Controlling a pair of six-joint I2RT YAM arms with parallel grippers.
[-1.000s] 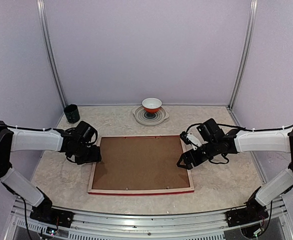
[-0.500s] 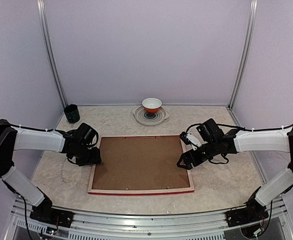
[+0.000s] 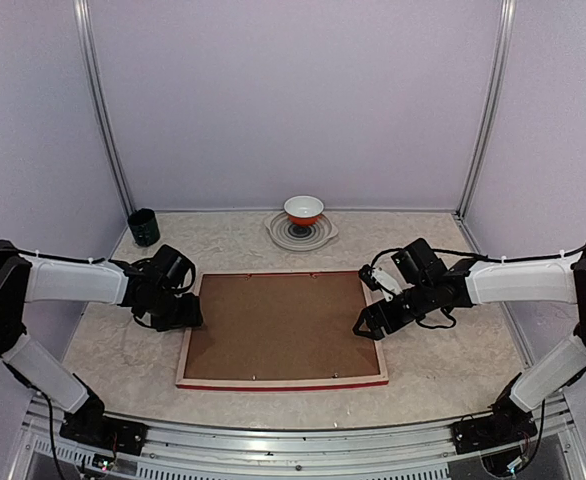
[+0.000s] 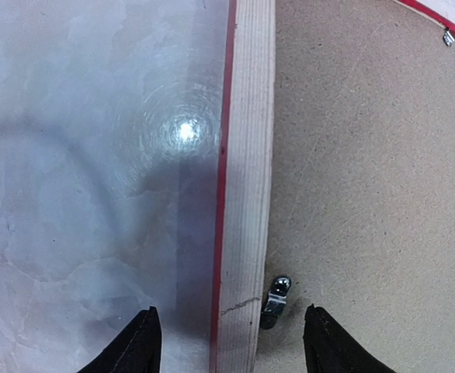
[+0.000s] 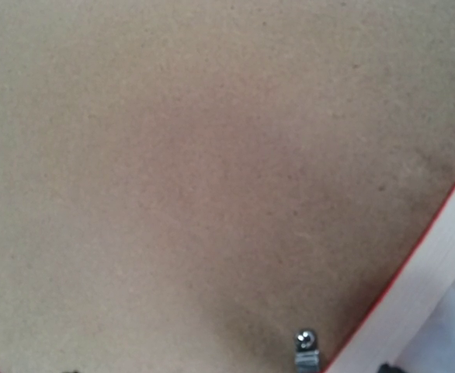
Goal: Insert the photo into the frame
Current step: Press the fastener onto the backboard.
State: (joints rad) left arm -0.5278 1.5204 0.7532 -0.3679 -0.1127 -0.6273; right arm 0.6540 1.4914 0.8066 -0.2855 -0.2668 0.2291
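The frame (image 3: pixel 283 380) lies face down in the middle of the table, its pale wood back edges and a thin red rim showing. A plain brown backing board (image 3: pixel 278 325) fills it. The photo is hidden. My left gripper (image 3: pixel 185 312) is open and low over the frame's left edge. In the left wrist view its fingers straddle the wood edge (image 4: pixel 247 155) and a small metal clip (image 4: pixel 276 301). My right gripper (image 3: pixel 365 325) is over the frame's right edge. Its wrist view shows the board (image 5: pixel 212 155), a clip (image 5: pixel 306 346) and the wood edge (image 5: pixel 414 303), with its fingertips wide apart at the bottom.
A white and red bowl (image 3: pixel 304 209) stands on a grey plate (image 3: pixel 318 236) at the back middle. A dark cup (image 3: pixel 144 227) stands at the back left corner. Walls close the table on three sides.
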